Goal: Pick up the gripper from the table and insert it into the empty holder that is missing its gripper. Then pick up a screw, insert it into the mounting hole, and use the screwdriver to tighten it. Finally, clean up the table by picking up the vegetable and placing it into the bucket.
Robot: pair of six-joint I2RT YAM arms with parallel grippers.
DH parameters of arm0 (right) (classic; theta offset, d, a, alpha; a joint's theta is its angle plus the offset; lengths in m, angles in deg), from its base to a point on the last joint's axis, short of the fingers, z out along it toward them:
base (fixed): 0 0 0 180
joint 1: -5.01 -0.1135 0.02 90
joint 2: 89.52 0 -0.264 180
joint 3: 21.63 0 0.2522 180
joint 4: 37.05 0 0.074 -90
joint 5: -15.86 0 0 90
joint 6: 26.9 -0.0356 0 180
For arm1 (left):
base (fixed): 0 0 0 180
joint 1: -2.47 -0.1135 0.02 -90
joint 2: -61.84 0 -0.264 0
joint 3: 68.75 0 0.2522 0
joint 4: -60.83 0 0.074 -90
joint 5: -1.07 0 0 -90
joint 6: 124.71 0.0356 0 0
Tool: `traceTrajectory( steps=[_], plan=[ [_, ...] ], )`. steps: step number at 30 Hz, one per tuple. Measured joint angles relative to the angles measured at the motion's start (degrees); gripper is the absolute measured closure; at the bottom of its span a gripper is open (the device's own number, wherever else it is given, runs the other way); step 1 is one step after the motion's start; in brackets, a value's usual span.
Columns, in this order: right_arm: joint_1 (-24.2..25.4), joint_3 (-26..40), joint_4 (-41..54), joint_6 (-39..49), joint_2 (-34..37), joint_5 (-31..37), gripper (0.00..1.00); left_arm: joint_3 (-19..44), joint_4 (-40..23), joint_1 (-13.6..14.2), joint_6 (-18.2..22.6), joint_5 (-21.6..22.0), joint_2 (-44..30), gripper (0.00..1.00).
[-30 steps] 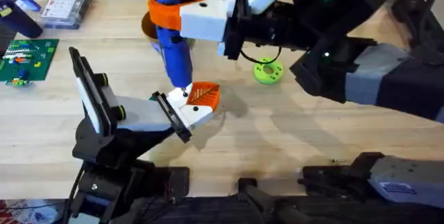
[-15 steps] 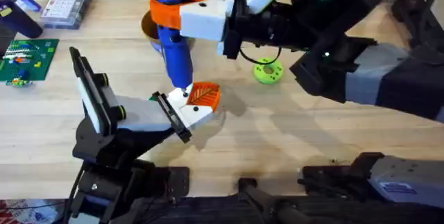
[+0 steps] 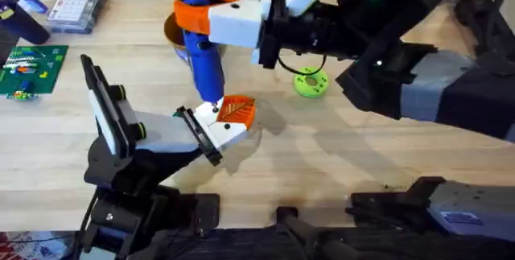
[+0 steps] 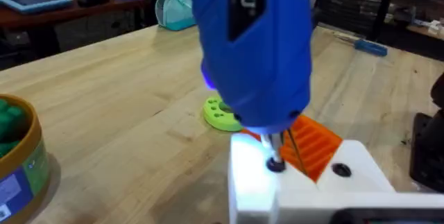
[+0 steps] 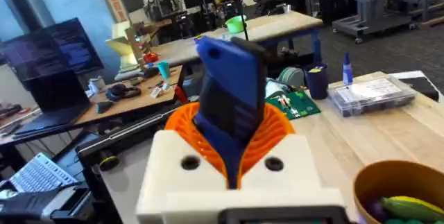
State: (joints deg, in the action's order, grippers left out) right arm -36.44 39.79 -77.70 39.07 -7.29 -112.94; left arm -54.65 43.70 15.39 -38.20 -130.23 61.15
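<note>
The orange gripper (image 3: pixel 236 112) sits in the white holder (image 3: pixel 216 134) at the tip of my left arm, low over the table (image 3: pixel 322 155); it also shows beside the holder (image 4: pixel 291 189) as the orange gripper (image 4: pixel 316 145). My right gripper (image 3: pixel 195 14), with orange jaws, is shut on the blue screwdriver (image 3: pixel 203 60) and holds it upright. The screwdriver (image 4: pixel 253 44) has its metal tip on a screw head in the holder's top face. The green vegetable (image 3: pixel 310 83) lies on the table to the right. The tan bucket (image 3: pixel 170 28) stands behind the screwdriver.
A clear parts box (image 3: pixel 76 6), a green circuit board (image 3: pixel 30 67) and a dark blue cup (image 3: pixel 22 23) sit at the far left. The bucket (image 5: pixel 395 186) holds a yellow-green item. Bare wood lies in front of and to the right of the holder.
</note>
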Motion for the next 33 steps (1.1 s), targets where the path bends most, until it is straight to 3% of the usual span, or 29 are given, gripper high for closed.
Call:
traceTrajectory(
  steps=[26, 33],
  plan=[
    [0.0, -0.3, -3.1, 0.0, 0.4, -0.1, 0.958, 0.0, 0.0, 0.0, 0.0, 0.0, 0.0, 0.982],
    [1.6, -0.5, -18.6, -0.2, 0.8, -0.5, 0.959, 0.0, 0.0, 0.0, 0.0, 0.0, 0.0, 0.982]
  ],
)
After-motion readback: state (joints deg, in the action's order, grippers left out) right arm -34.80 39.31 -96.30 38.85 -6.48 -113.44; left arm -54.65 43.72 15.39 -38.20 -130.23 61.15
